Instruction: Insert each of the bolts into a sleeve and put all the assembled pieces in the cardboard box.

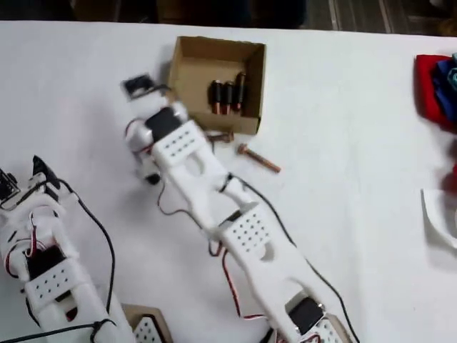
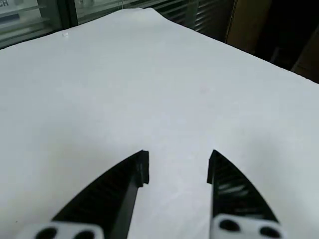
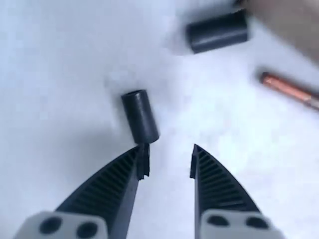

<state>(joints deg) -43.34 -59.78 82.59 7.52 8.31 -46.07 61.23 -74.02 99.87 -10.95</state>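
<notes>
Right wrist view has the right gripper (image 3: 167, 162) spread wide just short of a lying black sleeve (image 3: 140, 117), seemingly poised to grasp it, a bolt (image 3: 289, 90) resting near the cardboard box (image 1: 191, 78).

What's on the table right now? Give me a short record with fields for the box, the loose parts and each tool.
cardboard box: holds three sleeved pieces
bolt: lying on the table beside the box
right tool: open, empty
left tool: open, above the table
sleeves: near sleeve just ahead of the right tool, far sleeve beyond it
</notes>
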